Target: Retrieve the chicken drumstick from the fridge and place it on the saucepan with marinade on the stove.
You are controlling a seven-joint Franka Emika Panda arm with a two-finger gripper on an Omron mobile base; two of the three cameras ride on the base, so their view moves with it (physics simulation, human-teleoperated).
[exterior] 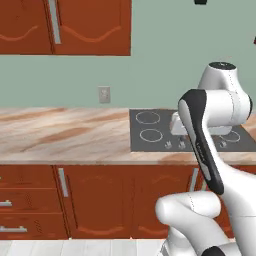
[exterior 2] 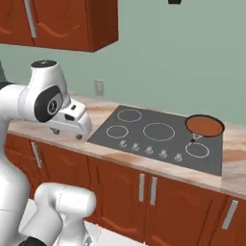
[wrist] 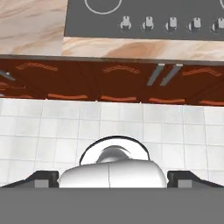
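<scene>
The stove [exterior 2: 158,137] is set into the counter, with its row of silver knobs [wrist: 171,24] along the front. The saucepan [exterior 2: 204,126] stands on the back right burner, and the flat orange-brown marinade [exterior 2: 203,125] lies inside it. My gripper [exterior 2: 67,133] hangs pointing down over the floor in front of the counter, far to the left of the pan. In the hand view the gripper [wrist: 113,177] is open, its fingertips [wrist: 41,177] wide apart with nothing between them. In the left base view the hand [exterior: 177,125] is partly hidden behind my arm. The chicken drumstick and the fridge are out of view.
A marbled counter [exterior: 60,135] runs left of the stove [exterior: 150,130], with a wall outlet [exterior: 104,94] above it. Red-brown upper cabinets [exterior: 65,25] hang overhead and lower cabinet doors [wrist: 162,76] line the front. White floor tiles [wrist: 109,122] lie below the hand.
</scene>
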